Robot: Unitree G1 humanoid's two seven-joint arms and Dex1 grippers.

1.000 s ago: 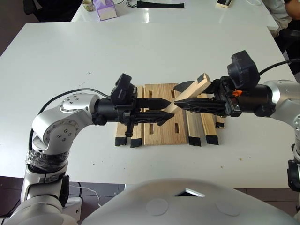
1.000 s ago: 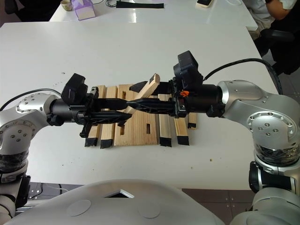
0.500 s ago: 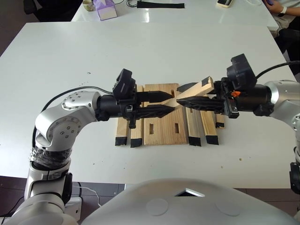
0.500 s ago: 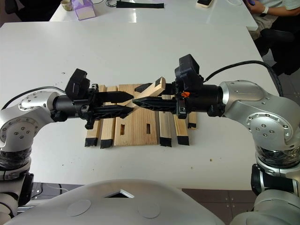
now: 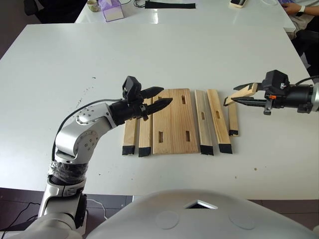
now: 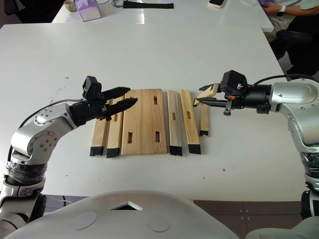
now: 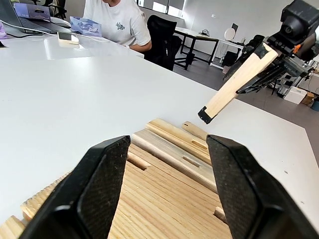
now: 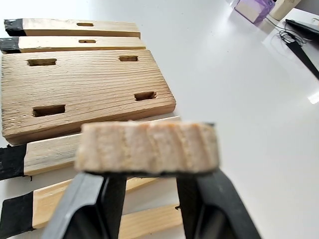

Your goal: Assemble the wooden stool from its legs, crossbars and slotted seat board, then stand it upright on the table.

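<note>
Table (image 5: 164, 55): smooth white top with nothing to brace parts against. Any sideways push will likely slide a loose part instead of seating it.

Seat board (image 5: 172, 122): lies flat mid-table, slots up, nothing fitted yet. If a part is pressed into a slot while the board is unrestrained, it will probably skate or rotate and lose alignment.

Legs: two lie just left of the board (image 5: 130, 137) and two just right (image 5: 219, 119), parallel and close together. Picking one risks nudging its neighbour or the board edge.

Short bars: one (image 5: 233, 119) lies on the table right of the legs. The other, the held bar (image 5: 242, 92), is in the air, tilted, well right of the board.

Right gripper (image 5: 230, 101): clamped on the held bar, seemingly with a lot of length overhanging. Likely failure: the bar pivots in the pinch under insertion load, or goes in crooked and jams.

Left gripper (image 5: 164, 95): fingers spread, empty, hovering over the board's left edge and the left legs. If it drops without re-aiming, a finger could land across two parts and scatter them.
</note>
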